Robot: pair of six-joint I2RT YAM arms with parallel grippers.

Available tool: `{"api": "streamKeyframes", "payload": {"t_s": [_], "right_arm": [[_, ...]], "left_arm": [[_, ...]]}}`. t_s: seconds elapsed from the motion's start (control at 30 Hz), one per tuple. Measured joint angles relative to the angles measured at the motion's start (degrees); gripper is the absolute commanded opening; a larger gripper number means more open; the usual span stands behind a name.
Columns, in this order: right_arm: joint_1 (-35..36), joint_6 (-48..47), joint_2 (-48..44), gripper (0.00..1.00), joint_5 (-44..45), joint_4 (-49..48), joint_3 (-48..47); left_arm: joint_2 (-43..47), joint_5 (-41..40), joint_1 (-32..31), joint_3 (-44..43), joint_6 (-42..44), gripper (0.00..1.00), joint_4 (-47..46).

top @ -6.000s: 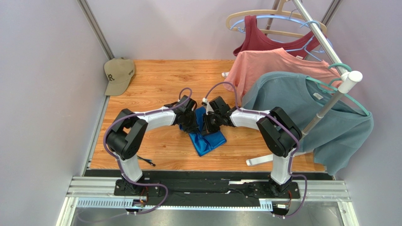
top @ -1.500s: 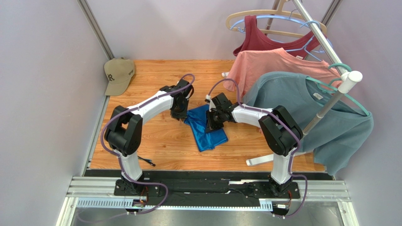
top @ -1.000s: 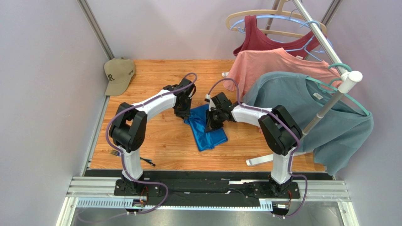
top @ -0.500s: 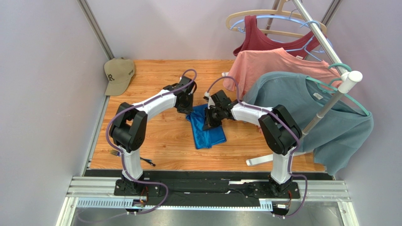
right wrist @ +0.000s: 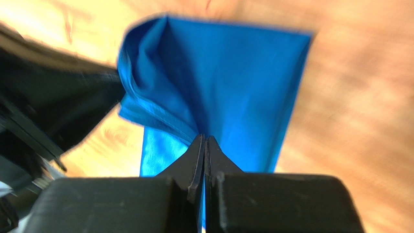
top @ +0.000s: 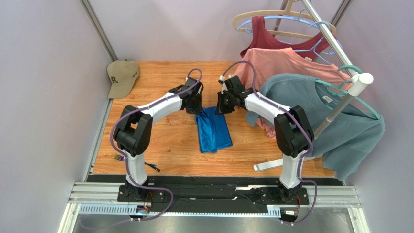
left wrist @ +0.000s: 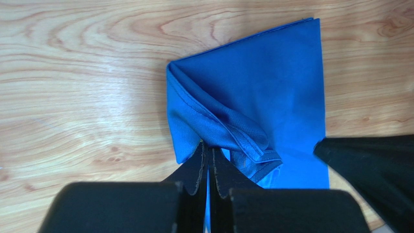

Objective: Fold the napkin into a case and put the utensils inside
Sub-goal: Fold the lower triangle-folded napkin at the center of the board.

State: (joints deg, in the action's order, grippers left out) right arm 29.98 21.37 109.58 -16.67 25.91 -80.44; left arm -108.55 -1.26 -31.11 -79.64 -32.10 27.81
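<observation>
The royal-blue napkin (top: 213, 132) lies folded on the wooden table as a longish strip, its far end lifted. My left gripper (top: 197, 108) is shut on the far left corner, where bunched hemmed layers (left wrist: 228, 131) rise to the closed fingertips (left wrist: 209, 148). My right gripper (top: 221, 108) is shut and empty above the far right part; its wrist view shows the cloth (right wrist: 233, 82) beneath the closed tips (right wrist: 204, 141). Both grippers stand side by side, a little apart. Thin dark utensils (top: 151, 166) lie near the front left edge of the table.
A tan cap (top: 122, 76) sits at the far left corner. A clothes rack on the right carries a teal T-shirt (top: 311, 111), a pink shirt (top: 286, 65) and a red tank top (top: 272, 41). Its white foot (top: 267, 166) rests on the table's near right.
The left gripper has closed on the napkin's far left corner. Both grippers moved toward the far side, the left one drawing the napkin's far end up and straightening the strip.
</observation>
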Motion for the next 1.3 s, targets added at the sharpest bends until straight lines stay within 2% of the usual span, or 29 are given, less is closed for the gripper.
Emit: {"api": "streamKeyframes", "payload": {"t_s": [0.2, 0.47, 0.73, 1.0, 1.07, 1.2, 1.23, 1.3], "right_arm": [[-1.1, -1.3, 4.8, 0.00, 1.1, 0.0, -5.4], [-1.1, -1.1, 10.8, 0.00, 1.1, -0.2, -5.6], [-1.5, -1.0, 11.3, 0.00, 1.1, -0.7, -5.7], [-4.4, -0.7, 11.2, 0.00, -3.2, -0.3, -6.6], [-5.0, -0.6, 11.2, 0.01, -4.0, -0.3, -6.6], [-5.8, -0.5, 9.7, 0.13, -4.6, -0.4, -5.7], [-5.8, -0.4, 8.7, 0.24, -4.9, -0.5, -4.9], [-5.7, -0.3, 6.6, 0.32, -5.4, -0.5, -3.4]], "left_arm": [[-2.2, 1.5, 0.0, -1.2, -2.3, 0.00, -1.0], [-6.4, 4.0, -0.1, -3.3, -6.9, 0.00, -4.8], [-8.4, 4.2, -0.6, -2.7, -10.2, 0.00, -9.2], [-8.4, 3.3, -0.7, -0.3, -10.9, 0.14, -13.7], [-8.4, 3.7, -0.7, -0.4, -10.3, 0.15, -13.9], [-8.4, 5.4, -0.7, -0.6, -9.5, 0.15, -13.7], [-8.4, 5.9, -0.7, -0.6, -9.5, 0.16, -13.6], [-8.4, 7.5, -0.7, -0.6, -9.9, 0.17, -13.4]]}}
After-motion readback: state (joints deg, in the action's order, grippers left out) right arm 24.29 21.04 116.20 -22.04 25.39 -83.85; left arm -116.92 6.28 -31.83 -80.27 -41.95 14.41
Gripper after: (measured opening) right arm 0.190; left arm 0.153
